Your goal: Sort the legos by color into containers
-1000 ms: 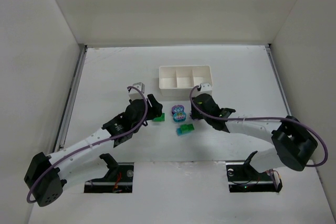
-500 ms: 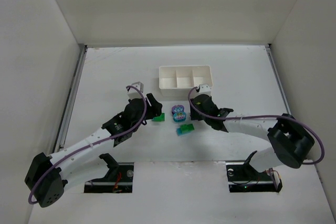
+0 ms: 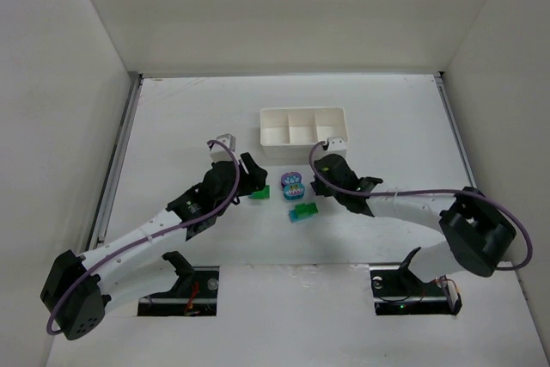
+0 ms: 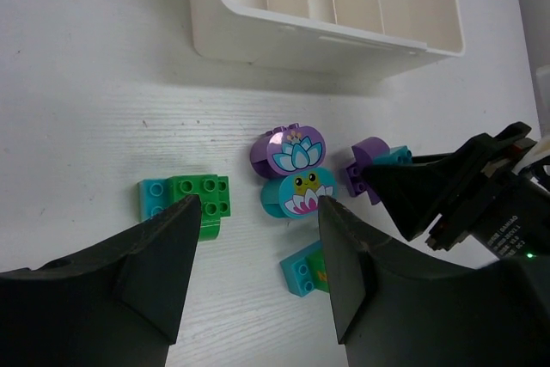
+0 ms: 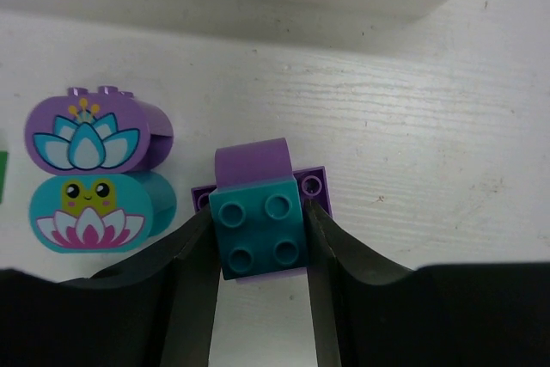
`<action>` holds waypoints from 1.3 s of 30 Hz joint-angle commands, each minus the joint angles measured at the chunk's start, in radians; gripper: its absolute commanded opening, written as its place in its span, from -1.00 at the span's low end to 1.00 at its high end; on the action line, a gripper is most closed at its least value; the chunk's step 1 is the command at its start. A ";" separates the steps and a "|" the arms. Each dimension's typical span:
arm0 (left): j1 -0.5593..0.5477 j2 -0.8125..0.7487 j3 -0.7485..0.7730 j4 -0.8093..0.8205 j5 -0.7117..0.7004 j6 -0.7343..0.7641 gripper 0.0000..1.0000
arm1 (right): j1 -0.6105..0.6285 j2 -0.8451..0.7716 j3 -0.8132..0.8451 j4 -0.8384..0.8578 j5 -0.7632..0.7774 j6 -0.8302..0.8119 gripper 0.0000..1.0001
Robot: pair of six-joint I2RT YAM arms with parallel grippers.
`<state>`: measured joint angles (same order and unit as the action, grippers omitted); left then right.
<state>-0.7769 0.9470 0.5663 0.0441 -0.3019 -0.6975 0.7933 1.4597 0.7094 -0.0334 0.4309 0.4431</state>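
My right gripper [image 5: 260, 242] is shut on a clump of a teal brick [image 5: 259, 223] stacked on a purple piece [image 5: 253, 163], which rests on the table just below the white tray [image 3: 262, 126]. The clump also shows in the left wrist view [image 4: 374, 167]. My left gripper [image 4: 260, 204] is open and empty above the table. A green and teal clump [image 4: 191, 204] lies by its left finger. A round purple lotus piece [image 4: 289, 150] is joined to a round teal frog piece [image 4: 297, 197] in the middle. A small teal and green clump [image 4: 305, 266] lies nearer.
The tray's three compartments look empty in the left wrist view [image 4: 258, 36]. The two grippers [image 3: 258, 185] [image 3: 320, 169] flank the round pieces [image 3: 293, 183] closely. White walls enclose the table on three sides.
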 commanded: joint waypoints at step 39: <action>-0.140 0.317 0.092 0.451 0.098 -0.100 -0.14 | -0.010 -0.274 -0.007 0.236 -0.247 0.187 -0.53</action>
<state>-0.9222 1.2701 0.6365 0.4213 -0.2024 -0.7841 0.7738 1.2110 0.7040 0.1234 0.2131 0.5999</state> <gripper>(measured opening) 0.436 0.449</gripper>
